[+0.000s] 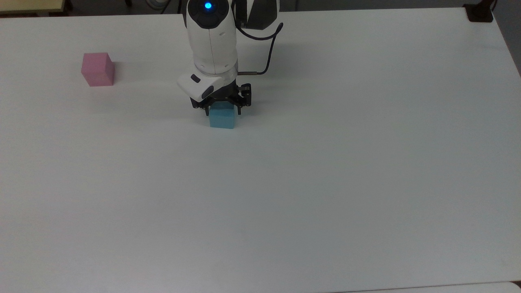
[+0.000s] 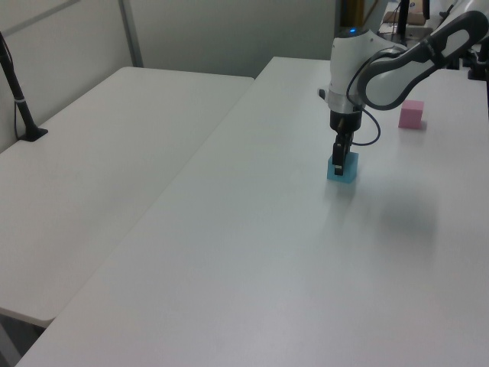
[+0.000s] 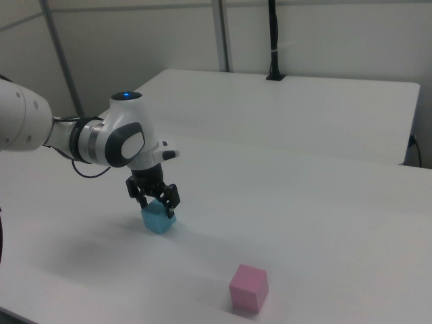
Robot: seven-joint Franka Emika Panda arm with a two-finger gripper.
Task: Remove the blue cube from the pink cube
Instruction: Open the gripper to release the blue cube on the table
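The gripper (image 1: 222, 106) is opening around the blue cube (image 1: 222, 118) at upper centre of the top view, on the table (image 1: 325, 183), well apart from the pink cube (image 1: 97, 69) at upper left. Release should be straight and gentle, then a vertical lift. Contact beneath the cube is discernible.

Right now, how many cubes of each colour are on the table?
Blue cube: 1
Pink cube: 1
Total: 2 cubes, standing apart on the table.
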